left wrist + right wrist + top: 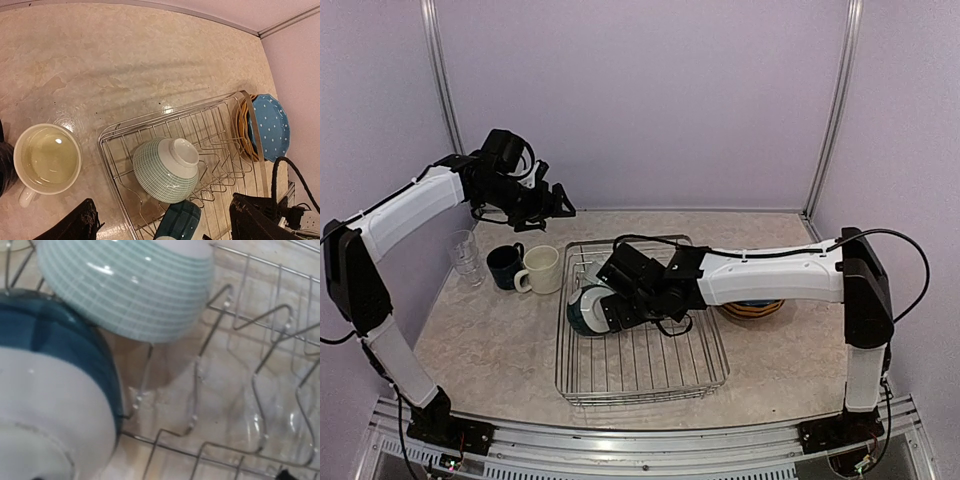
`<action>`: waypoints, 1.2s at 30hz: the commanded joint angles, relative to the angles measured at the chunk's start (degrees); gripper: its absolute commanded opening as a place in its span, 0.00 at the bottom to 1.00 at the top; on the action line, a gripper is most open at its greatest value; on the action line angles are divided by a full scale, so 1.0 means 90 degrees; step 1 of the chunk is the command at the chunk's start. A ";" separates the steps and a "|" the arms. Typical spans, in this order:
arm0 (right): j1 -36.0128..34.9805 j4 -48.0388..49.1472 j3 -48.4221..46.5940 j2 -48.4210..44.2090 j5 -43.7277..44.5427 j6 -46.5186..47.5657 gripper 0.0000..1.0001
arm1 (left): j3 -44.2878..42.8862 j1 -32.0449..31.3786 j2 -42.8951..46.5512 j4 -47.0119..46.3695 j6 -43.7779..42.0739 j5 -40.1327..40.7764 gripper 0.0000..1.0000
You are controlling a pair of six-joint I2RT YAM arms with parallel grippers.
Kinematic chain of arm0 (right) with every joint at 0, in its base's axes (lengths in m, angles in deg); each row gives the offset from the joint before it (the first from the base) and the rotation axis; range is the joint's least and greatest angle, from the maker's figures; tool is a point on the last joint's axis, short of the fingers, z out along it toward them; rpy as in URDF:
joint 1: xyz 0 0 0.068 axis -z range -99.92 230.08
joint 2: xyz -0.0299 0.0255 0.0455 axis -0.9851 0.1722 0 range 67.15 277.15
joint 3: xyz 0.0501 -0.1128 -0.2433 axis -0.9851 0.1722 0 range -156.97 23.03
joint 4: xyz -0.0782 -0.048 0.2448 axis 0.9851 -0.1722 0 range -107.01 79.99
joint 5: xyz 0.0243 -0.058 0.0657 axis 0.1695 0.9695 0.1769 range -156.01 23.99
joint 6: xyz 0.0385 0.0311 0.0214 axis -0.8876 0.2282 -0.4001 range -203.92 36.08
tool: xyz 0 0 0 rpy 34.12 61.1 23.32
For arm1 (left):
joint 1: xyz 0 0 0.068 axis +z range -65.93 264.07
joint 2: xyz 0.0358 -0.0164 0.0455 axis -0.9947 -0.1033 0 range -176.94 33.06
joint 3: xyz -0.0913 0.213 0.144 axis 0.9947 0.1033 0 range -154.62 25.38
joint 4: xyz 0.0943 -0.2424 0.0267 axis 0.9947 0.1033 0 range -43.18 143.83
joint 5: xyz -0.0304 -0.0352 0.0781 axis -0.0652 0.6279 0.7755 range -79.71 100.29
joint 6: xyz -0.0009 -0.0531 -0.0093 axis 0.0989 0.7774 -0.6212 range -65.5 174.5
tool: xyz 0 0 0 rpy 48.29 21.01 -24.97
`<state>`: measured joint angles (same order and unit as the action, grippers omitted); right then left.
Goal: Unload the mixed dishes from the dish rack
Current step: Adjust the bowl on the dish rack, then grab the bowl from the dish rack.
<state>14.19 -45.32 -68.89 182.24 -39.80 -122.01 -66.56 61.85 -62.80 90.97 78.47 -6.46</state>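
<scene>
dish rack (640, 368): bright chromed wire, shiny. table (125, 60): marble-look top, smooth, glossy, throws reflections. gridded bowl (160, 177), cream mug (47, 157), blue plate (272, 127): glazed ceramic by the look, gloss highlights.

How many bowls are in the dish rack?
2. A pale striped bowl, foot up, in the dish rack's left part; a dark teal bowl beside it, on the near side. The right arm may hide more.

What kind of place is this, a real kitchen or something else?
Probably a lab test booth, not a kitchen: plain lilac walls with metal posts, two robot arms bolted at the edge of a table, and a dish rack and mugs staged on it.
</scene>
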 commanded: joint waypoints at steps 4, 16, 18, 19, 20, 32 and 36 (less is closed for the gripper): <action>0.0060 -0.0389 0.0845 0.0198 0.0150 -0.0045 1.00 | 0.0075 -0.0225 0.0388 -0.0097 0.0037 -0.0332 0.87; 0.0054 0.0249 0.1254 -0.0317 -0.0075 0.0004 1.00 | -0.0373 -0.0857 0.0481 0.0266 0.0354 -0.0377 0.88; 0.0027 0.0251 0.1368 -0.0557 -0.0123 0.0061 1.00 | -0.0419 -0.0833 0.0537 0.0300 0.0449 -0.0373 0.87; 0.0024 0.0233 0.1411 -0.0673 -0.0167 0.0089 1.00 | -0.0478 -0.0824 0.0549 0.0316 0.0452 -0.0315 0.87; 0.0017 0.0206 0.1475 -0.0796 -0.0213 0.0091 1.00 | -0.0556 -0.0823 0.0561 0.0336 0.0452 -0.0237 0.88; -0.0030 0.0646 0.1639 -0.1452 -0.1513 0.0308 1.00 | -0.1084 -0.0803 0.0143 0.0299 -0.0291 0.0444 0.88; -0.0057 0.1240 0.1503 -0.1169 -0.2370 0.0195 0.98 | -0.0478 -0.0803 0.0304 0.0042 -0.0512 0.0734 0.88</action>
<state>14.46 -40.10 -54.77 169.50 -51.93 -120.37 -75.35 54.47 -59.98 92.52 77.37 -3.73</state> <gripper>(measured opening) 0.988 0.879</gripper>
